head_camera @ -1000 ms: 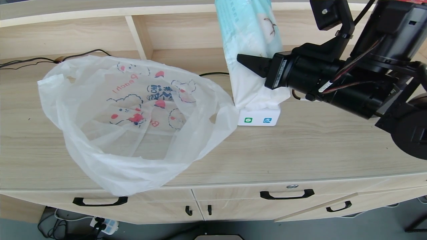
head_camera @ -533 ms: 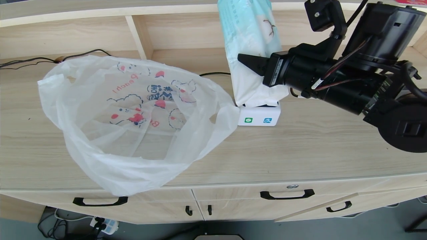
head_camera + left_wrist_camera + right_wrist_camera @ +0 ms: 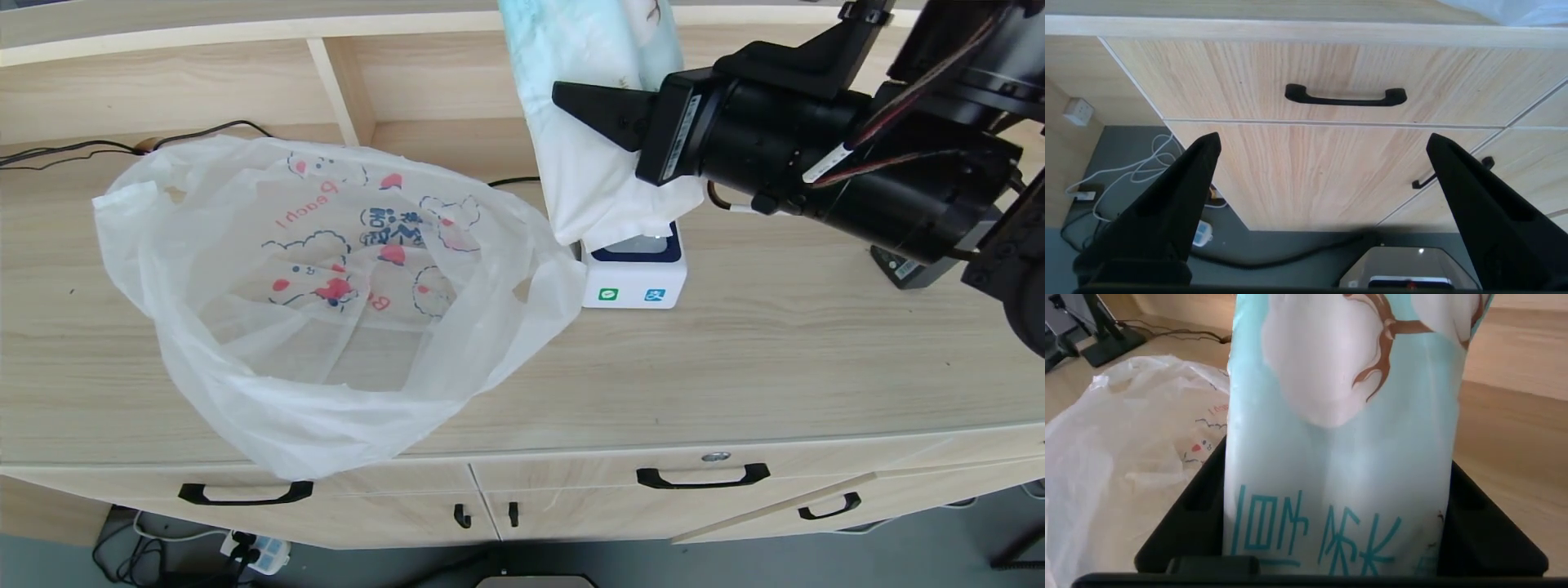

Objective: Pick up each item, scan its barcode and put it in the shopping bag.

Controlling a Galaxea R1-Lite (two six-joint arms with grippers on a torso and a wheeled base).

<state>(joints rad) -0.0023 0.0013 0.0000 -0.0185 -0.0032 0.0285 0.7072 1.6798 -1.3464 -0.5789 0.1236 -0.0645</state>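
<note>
Right tool gripping tissue pack, shopping bag open on counter

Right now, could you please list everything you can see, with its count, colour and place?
bag: one, translucent white with a cartoon print, open on the left of the counter.
pack: one, teal and white, upright, held over the scanner.
scanner: one, white with a dark top, on the counter just right of the bag.
cables: at least two, black, along the back of the counter.
counter: one, light wood.
handles: five, black, on the fronts below the counter.
power strip: one, white, on the floor at lower left.
right fingers: two, black, shut on the pack.
left fingers: two, black, open, low in front of a drawer.
</note>
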